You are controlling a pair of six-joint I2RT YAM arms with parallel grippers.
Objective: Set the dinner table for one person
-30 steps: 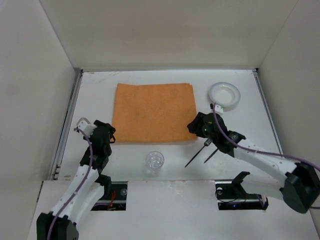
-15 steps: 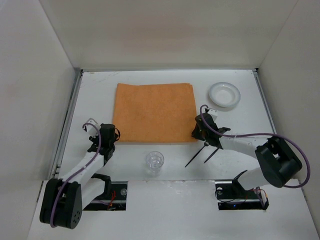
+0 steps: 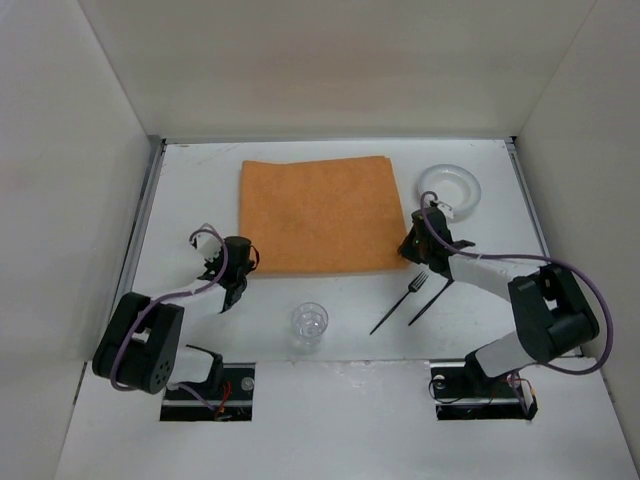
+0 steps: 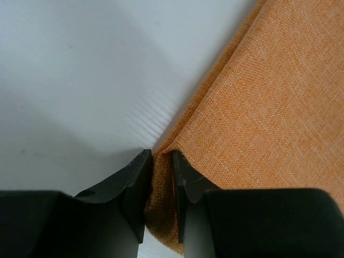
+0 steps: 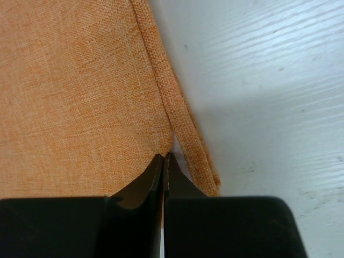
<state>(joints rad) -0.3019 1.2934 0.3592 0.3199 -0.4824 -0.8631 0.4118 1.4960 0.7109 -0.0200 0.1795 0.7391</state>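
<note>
As the two arms reach out from the near edge, the big white table lies under everything and fills most of the top view, with thin rails down its sides. On it the orange cloth lies flat, in the far middle part. The white plate sits just beside the cloth's far right corner, off the cloth. The clear glass stands upright near the front, apart from the cloth's near edge. A dark fork and what looks like a dark knife lie side by side on the bare table to the right of the glass, both slanted. The left pincer is at the cloth's near left corner and is clamped on it; a fold of orange fills the thin gap between its fingers. The right pincer is at the near right corner, by the hem, with its fingers squeezed together on a tiny pinch of cloth. I think the step in hand is putting the cloth in place as the mat, each arm holding a corner. Nothing is on the cloth yet, so the job looks only just begun. Next, both pincers need to let go and lift away without tugging the cloth crooked. Then the plate should go onto the middle of the cloth, which calls for a careful grip on its rim.
</note>
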